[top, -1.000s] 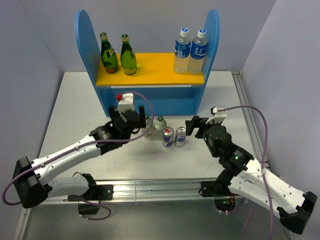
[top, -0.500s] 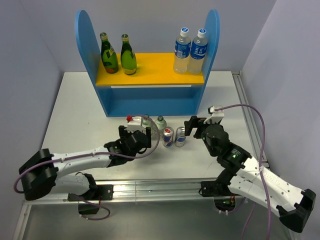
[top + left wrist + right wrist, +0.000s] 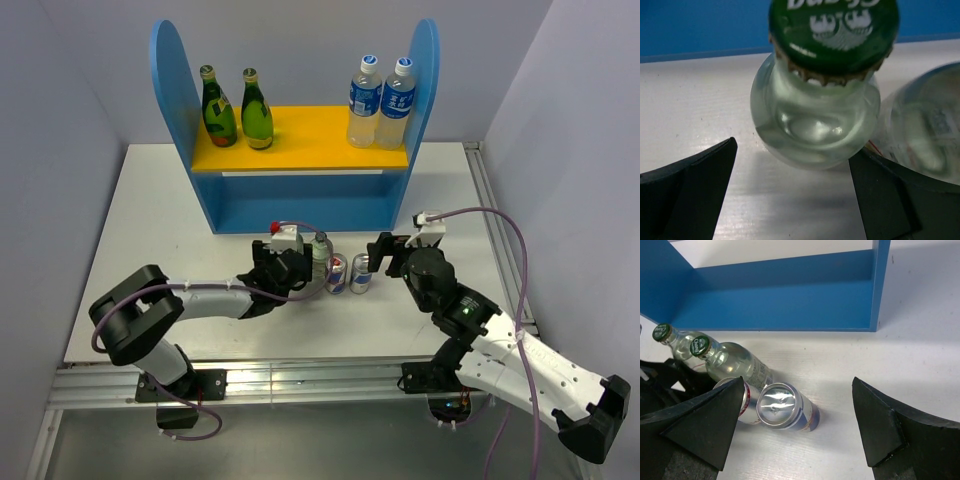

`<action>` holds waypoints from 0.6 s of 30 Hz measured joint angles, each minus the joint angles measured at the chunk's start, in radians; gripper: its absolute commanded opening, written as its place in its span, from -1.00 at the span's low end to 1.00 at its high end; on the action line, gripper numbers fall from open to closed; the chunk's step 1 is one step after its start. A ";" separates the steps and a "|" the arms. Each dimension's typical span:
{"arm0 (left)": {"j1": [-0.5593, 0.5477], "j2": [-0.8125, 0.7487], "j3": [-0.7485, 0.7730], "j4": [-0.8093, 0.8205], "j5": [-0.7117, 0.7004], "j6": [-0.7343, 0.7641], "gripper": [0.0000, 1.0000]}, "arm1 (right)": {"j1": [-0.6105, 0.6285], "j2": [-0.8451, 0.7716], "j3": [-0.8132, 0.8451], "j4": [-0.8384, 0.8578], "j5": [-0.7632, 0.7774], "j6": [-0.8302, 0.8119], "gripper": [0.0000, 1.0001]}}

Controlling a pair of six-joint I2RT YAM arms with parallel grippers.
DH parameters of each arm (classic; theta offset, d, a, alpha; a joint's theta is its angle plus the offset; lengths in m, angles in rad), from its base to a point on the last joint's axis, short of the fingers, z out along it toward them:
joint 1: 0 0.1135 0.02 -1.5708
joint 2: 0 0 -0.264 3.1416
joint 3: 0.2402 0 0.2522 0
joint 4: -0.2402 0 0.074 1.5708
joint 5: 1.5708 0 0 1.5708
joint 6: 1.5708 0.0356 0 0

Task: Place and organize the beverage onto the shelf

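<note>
On the shelf's yellow upper board stand two dark green bottles. In front of the shelf a short clear bottle and two silver-and-blue cans stand on the table. My left gripper covers a second clear bottle there. In the left wrist view this green-capped bottle stands between the open jaws of my left gripper, apart from the left finger and close to the right one. My right gripper hovers open above and right of the nearer can, holding nothing.
Two taller clear bottles with blue labels occupy the right end of the upper board. The shelf's lower level is a blue floor and back wall. The other clear bottle crowds the left gripper's right finger.
My left arm has dropped low and slid right and forward, bringing its open jaws around the left clear bottle. The right arm has hardly moved.
</note>
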 measured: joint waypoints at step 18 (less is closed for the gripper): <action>0.098 0.137 0.074 0.193 0.024 0.106 0.44 | 0.000 0.032 0.000 0.004 -0.018 0.000 0.89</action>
